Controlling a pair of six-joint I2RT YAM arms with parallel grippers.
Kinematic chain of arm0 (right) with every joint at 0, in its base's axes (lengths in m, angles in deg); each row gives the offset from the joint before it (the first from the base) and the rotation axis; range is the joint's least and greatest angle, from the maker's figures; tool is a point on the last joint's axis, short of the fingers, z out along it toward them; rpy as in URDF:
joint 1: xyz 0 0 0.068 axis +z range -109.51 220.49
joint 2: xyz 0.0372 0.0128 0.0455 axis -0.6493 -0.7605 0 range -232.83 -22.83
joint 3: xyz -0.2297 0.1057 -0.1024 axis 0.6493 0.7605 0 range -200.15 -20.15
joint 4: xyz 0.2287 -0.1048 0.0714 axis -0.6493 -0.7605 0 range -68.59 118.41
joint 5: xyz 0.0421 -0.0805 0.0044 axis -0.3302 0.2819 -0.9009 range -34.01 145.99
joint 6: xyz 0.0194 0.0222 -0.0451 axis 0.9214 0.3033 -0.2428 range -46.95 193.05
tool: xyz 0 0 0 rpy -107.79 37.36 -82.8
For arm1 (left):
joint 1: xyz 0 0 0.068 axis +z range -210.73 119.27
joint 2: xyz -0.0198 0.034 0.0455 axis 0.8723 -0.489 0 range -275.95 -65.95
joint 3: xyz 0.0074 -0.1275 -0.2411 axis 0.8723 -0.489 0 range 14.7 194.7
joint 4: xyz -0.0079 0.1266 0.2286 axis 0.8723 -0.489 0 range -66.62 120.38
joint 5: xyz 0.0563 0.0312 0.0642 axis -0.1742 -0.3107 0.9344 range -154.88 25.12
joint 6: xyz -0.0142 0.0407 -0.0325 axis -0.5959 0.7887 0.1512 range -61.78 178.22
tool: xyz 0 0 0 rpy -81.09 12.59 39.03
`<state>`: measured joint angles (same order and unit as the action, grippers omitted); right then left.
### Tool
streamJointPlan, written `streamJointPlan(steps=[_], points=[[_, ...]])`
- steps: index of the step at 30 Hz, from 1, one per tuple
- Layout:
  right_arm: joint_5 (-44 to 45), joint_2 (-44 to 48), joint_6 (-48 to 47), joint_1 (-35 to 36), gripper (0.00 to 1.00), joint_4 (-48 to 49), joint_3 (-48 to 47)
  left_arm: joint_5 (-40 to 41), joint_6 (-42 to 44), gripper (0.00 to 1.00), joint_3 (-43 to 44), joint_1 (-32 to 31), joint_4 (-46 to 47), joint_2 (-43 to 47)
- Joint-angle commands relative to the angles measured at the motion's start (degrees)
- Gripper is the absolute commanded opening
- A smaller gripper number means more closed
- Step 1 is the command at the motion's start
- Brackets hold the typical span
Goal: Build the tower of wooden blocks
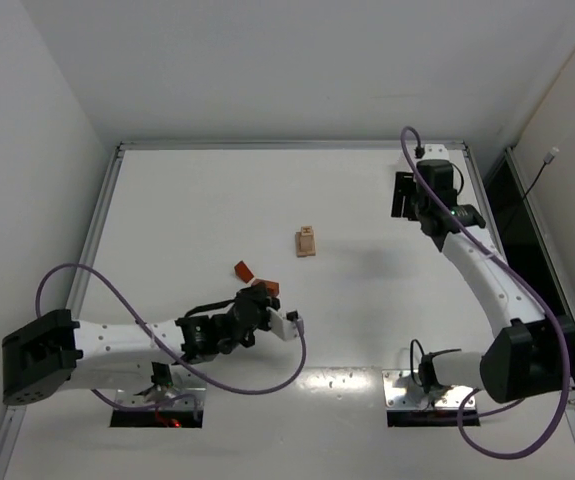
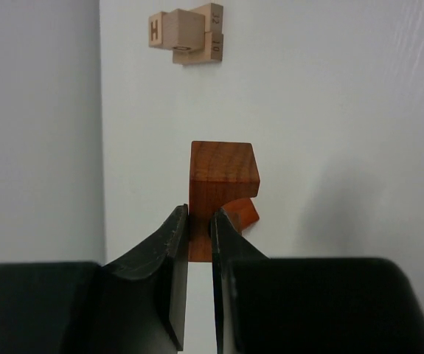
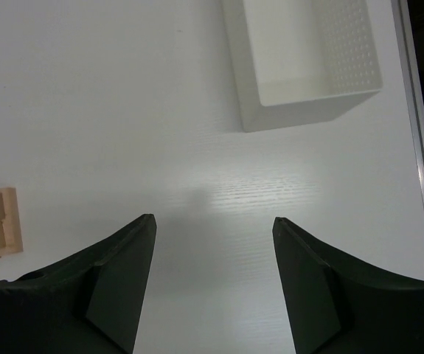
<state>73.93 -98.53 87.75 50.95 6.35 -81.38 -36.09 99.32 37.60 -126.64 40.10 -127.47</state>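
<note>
Left pincer (image 2: 199, 221) is shut tight on a reddish-brown block (image 2: 223, 173), toward the near edge of the table (image 1: 167, 200). Right pincer (image 3: 213, 243) stands wide open and empty. Only the pale base of the wood block tower (image 1: 306, 241) stands at mid-table, I think; another reddish piece (image 1: 243, 270) also waits.

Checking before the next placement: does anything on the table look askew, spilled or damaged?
Nothing stands out. The pale stack stands mid-table; one red-brown piece lies loose; the left gripper is shut on a red-brown block.

Open tabletop (image 2: 307, 110) between red block (image 2: 223, 173), tan stack (image 2: 189, 33).
</note>
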Motion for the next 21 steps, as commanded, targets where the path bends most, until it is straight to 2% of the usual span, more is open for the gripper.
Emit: streamJointPlan(steps=[1,6,8,9,10,12,16,18,21], points=[[-0.97,3.98,1.65,-1.4,0.62,-1.13,1.46,3.99,14.58,0.0,-3.28,-3.69,19.79,-2.62],[-4.22,7.23,1.65,-3.33,0.62,-1.14,3.13,5.39,22.35,0.0,-8.65,-8.7,39.1,-10.45],[-5.01,9.07,1.65,-3.34,0.62,-1.14,4.36,3.64,25.85,0.0,-11.36,-9.32,45.01,-12.65],[-5.71,9.08,1.65,-3.34,0.62,-1.14,4.37,2.42,27.26,0.0,-12.51,-9.32,48.69,-15.8],[-5.72,9.95,1.65,-3.34,0.62,-1.75,4.98,2.4,28.84,0.0,-13.48,-9.93,56.3,-17.83],[-6.95,10.74,1.65,-3.34,0.62,-1.75,5.68,1.7,32.8,0.0,-14.89,-9.94,63.81,-22.75],[-9.23,12.16,2.18,-3.34,0.62,-1.75,6.21,1.01,38.08,0.0,-13.59,-9.94,84.26,-39.15],[-9.23,12.16,2.7,-3.34,0.61,-1.75,6.21,1.0,39.49,0.0,-10.96,-9.94,89.4,-43.84],[-9.94,12.68,2.7,-3.34,0.61,-1.75,6.21,1.61,40.02,0.0,-6.74,-9.42,91.53,-48.43]])
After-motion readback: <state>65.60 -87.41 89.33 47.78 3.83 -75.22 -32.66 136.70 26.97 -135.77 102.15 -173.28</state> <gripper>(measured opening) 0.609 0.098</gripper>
